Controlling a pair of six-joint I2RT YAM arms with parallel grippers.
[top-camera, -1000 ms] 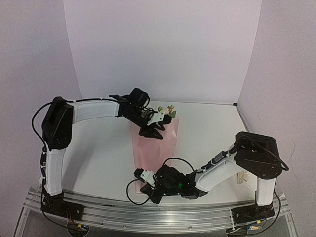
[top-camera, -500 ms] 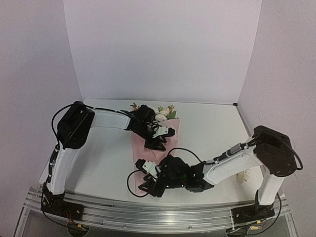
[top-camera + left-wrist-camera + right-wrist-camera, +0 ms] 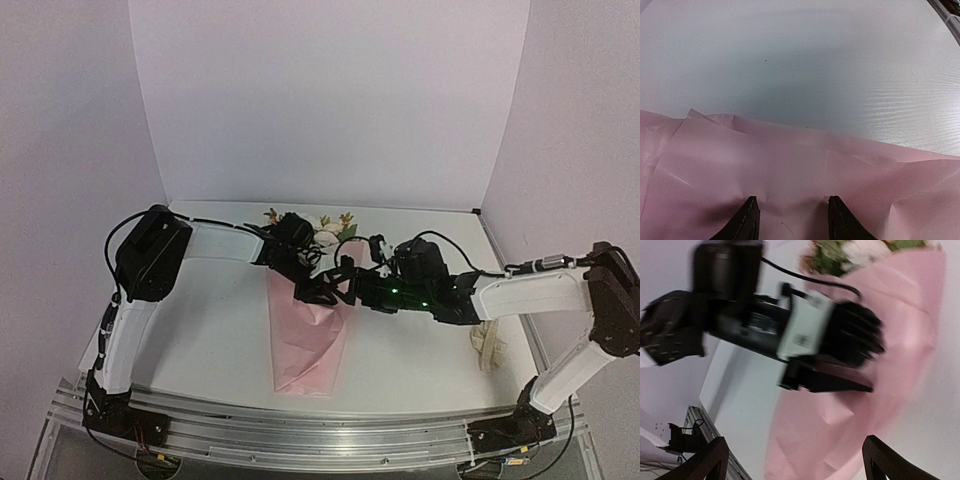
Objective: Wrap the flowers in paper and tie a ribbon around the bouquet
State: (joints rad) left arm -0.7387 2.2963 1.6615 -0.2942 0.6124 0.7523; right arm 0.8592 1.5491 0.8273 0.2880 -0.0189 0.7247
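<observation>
The bouquet lies on the table as a light pink paper (image 3: 305,340) cone with its tip toward me. The flowers (image 3: 325,232), pale blooms with green leaves, stick out of its far end. My left gripper (image 3: 310,285) is half open on the cone's upper part. In the left wrist view its fingertips (image 3: 747,217) dent the paper (image 3: 790,165) on either side of a raised fold. My right gripper (image 3: 345,275) hovers right beside it, wide open, and in the right wrist view paper (image 3: 850,420) and bare table lie below its gap. The cream ribbon (image 3: 488,345) sits heaped at the right.
White backdrop walls close off the far and side edges of the white table (image 3: 200,320). The aluminium rail (image 3: 300,430) with both arm bases runs along the near edge. My right forearm (image 3: 520,292) stretches across the table's right half, just behind the ribbon.
My right gripper has opened wide and swung from the cone's near tip up to the left gripper. The left gripper came down with the bouquet's top; the cone still reaches about as far toward me.
</observation>
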